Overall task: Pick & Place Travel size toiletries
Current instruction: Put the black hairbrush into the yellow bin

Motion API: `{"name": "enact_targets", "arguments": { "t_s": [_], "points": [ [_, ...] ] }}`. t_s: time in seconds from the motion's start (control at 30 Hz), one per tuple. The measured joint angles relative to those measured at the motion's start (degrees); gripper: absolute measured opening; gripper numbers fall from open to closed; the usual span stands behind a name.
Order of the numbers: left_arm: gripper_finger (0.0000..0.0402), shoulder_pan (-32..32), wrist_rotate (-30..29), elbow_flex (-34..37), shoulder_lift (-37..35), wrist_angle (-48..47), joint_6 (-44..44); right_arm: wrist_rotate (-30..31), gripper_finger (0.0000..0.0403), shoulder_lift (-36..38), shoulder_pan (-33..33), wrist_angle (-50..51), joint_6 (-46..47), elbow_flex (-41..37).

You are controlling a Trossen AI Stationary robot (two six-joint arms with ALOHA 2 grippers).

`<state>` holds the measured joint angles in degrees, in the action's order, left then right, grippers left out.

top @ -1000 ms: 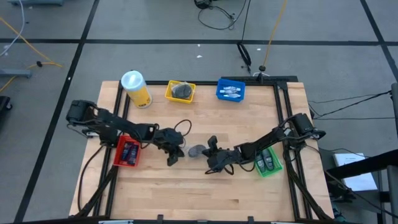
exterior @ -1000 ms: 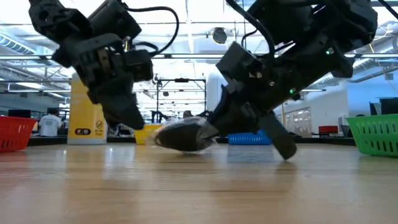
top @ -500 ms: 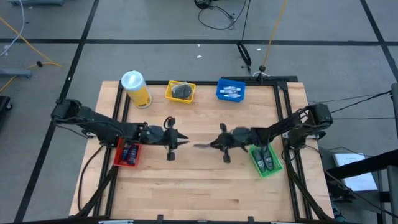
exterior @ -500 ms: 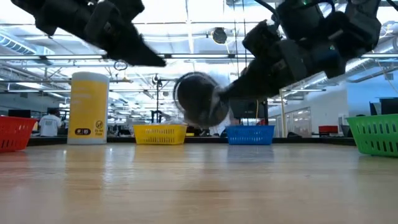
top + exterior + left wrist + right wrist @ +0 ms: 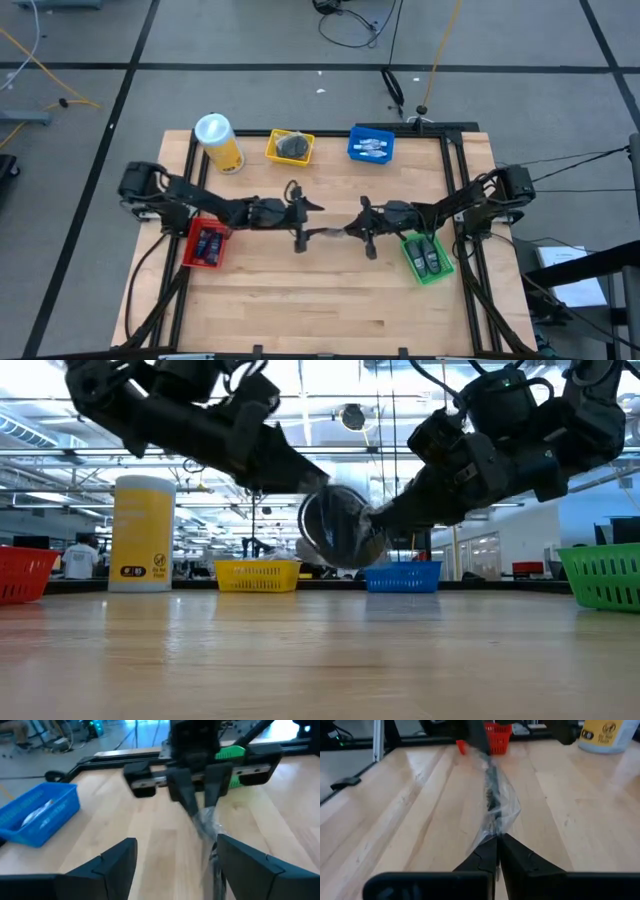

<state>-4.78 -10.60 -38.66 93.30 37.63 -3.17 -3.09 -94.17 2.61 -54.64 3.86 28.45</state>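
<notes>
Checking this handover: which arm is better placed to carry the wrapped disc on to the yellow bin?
Probably left. The right tool is shut on the wrapped disc above mid-table. The open left tool is right at it, and the yellow bin lies slightly toward the left arm's side.

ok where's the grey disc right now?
The grey disc is off the table, mid-air over the table's centre in the high view, pinched by the right hand, with the open left hand just beside it.

Yellow canister (image 5: 220, 142); yellow bin (image 5: 290, 148), blue bin (image 5: 371, 146); red bin (image 5: 205, 244), green bin (image 5: 430, 258).
</notes>
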Motion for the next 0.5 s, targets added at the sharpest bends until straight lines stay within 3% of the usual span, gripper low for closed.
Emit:
{"name": "enact_targets", "arguments": {
  "t_s": [0.17, 0.33, 0.5],
  "points": [
    [0.0229, -0.4, 1.1, -3.6, 4.2, -0.7, -0.9, 0.1, 0.0007, 0.0, 0.0, 1.4, 0.0, 0.1],
    [0.0176, -0.5, 1.6, -4.5, 3.0, -4.5, -1.3, 2.5, 0.0008, 0.1, 0.0, 2.3, 1.6, 0.2],
    [0.0178, -0.4, 4.2, -4.6, 0.9, -5.0, -1.5, 7.8, 0.0008, 0.1, -0.4, 4.8, 3.2, 0.2]
  ]
}}
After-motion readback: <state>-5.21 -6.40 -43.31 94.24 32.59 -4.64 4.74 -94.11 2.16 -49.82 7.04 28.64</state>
